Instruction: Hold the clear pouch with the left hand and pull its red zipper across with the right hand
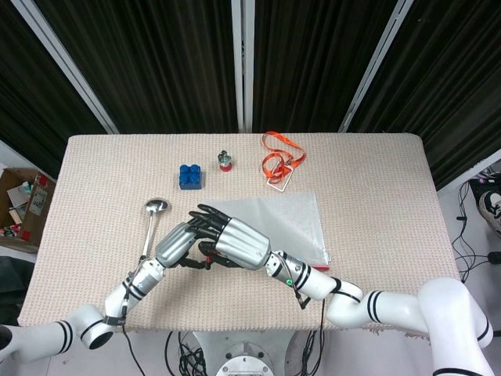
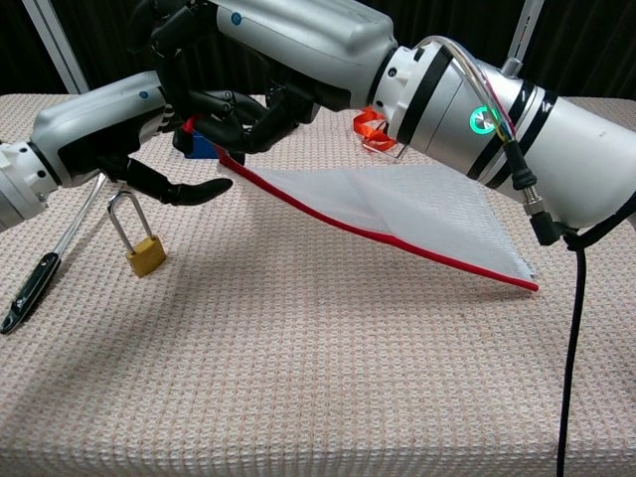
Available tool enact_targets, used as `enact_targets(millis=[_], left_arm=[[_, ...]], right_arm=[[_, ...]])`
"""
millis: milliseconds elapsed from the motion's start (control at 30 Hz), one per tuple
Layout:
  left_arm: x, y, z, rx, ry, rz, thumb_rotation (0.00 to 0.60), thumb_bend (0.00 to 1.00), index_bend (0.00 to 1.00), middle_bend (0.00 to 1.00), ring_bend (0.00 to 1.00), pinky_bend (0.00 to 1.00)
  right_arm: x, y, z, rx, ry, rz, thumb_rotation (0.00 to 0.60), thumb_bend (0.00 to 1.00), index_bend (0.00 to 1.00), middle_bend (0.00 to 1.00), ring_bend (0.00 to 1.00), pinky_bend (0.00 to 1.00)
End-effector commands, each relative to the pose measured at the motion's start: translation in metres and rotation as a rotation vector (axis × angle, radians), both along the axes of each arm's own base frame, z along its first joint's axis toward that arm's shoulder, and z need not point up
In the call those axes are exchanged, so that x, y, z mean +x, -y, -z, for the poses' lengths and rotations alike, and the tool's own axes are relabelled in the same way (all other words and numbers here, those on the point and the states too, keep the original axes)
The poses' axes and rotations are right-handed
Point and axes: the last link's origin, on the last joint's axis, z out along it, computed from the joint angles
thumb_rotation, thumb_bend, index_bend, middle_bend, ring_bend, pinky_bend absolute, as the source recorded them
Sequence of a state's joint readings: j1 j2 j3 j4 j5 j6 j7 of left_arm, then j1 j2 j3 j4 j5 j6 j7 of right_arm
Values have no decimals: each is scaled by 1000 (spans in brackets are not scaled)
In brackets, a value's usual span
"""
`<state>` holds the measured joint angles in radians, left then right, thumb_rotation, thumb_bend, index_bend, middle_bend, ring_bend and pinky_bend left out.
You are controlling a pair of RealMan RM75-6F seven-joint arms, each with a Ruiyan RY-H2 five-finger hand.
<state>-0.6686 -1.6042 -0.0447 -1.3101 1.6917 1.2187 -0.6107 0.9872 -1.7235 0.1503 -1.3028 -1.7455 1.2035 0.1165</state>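
A spoon [image 2: 60,245] and a brass padlock [image 2: 145,255] lay on the left part of the table, just beside the left hand [image 2: 109,139], whose fingers hung loosely curled; whether they gripped the pouch could not be told. The right hand [image 2: 260,60] pinched the raised left corner of the clear pouch [image 2: 397,204], at the end of its red zipper [image 2: 388,241], the pouch's far right corner resting on the table [image 2: 318,397]
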Motion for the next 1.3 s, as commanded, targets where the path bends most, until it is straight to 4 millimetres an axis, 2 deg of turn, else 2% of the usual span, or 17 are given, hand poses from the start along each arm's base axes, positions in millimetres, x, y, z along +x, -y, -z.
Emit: enact_targets(millis=[33, 300, 433, 933, 1100, 1300], left_arm=[[0, 0, 1, -2, 15, -7, 600, 342, 551, 199, 129, 143], [-3, 1, 4, -35, 73, -38, 600, 385, 637, 235, 130, 144], [-8, 3, 5, -49, 114, -66, 600, 396, 662, 247, 130, 144], [-17, 7, 6, -160, 244, -144, 600, 418, 684, 260, 130, 144], [-16, 8, 6, -199, 296, -162, 600, 428, 694, 265, 130, 144], [-14, 8, 7, -226, 327, -175, 600, 439, 703, 265, 130, 144]], right_arm=[[1, 0, 0, 2, 1, 1, 600, 477, 813, 190, 0, 0], [-2, -3, 1, -9, -7, -9, 600, 477, 818, 190, 0, 0], [-13, -7, -1, -34, -16, -19, 600, 477, 821, 190, 0, 0], [-57, -22, 4, -134, -66, -50, 600, 477, 835, 193, 0, 0], [-64, -21, 8, -162, -78, -53, 600, 477, 837, 192, 0, 0], [-64, -18, 12, -154, -58, -32, 600, 477, 837, 188, 0, 0]])
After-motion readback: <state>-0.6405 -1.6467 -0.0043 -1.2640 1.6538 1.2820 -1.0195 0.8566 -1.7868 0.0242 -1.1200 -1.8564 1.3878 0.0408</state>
